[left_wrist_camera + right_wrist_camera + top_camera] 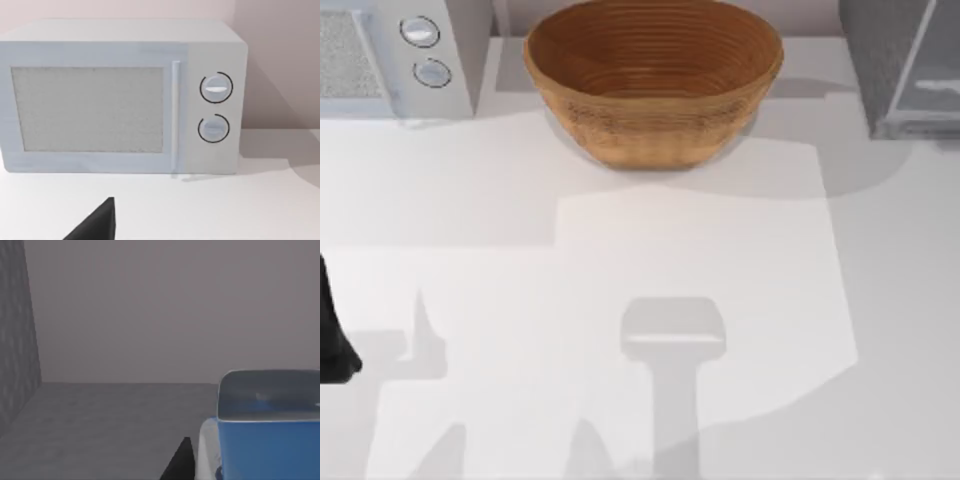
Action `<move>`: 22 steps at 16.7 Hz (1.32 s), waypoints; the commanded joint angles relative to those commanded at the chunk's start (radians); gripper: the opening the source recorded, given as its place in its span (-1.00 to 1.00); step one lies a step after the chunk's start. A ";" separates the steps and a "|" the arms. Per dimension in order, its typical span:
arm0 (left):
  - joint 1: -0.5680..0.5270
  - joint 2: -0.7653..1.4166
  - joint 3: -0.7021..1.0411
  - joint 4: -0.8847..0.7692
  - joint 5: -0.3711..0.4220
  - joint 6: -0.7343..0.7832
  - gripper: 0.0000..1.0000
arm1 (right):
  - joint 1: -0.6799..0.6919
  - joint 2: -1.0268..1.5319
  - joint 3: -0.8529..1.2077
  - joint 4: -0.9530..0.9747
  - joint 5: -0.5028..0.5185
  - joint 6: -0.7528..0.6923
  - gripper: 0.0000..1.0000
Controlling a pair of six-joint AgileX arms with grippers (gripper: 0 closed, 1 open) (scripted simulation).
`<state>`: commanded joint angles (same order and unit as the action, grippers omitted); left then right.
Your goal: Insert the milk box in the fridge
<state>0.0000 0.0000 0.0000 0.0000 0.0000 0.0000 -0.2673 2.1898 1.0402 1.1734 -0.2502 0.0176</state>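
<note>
Inside the fridge [20, 340], the milk box [265, 440] is resting; whether the right jaws are grasping it, I cannot tell. Releasing gently, retreating straight, is keeping it upright.

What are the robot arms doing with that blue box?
The right wrist view looks into a grey compartment with the milk box close against the camera, apparently going into the fridge. The left arm sits parked at the table's left edge, facing the white microwave. A wicker bowl stands at the back.
</note>
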 joint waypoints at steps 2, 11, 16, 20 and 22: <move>0.000 0.000 0.000 0.000 0.000 0.000 1.00 | 0.006 0.023 0.085 -0.034 0.008 0.000 -1.00; 0.000 0.000 0.000 0.000 0.000 0.000 1.00 | 0.041 0.206 0.504 -0.291 0.050 -0.003 -1.00; 0.000 0.000 0.000 0.000 0.000 0.000 1.00 | 0.050 0.247 0.566 -0.348 0.055 -0.003 -1.00; 0.000 0.000 0.000 0.000 0.000 0.000 1.00 | 0.050 0.247 0.566 -0.348 0.055 -0.003 -0.70; 0.000 0.000 0.000 0.000 0.000 0.000 1.00 | 0.050 0.247 0.566 -0.348 0.055 -0.003 -0.40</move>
<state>0.0000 0.0000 0.0000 0.0000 0.0000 0.0000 -0.2170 2.4366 1.6058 0.8254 -0.1948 0.0141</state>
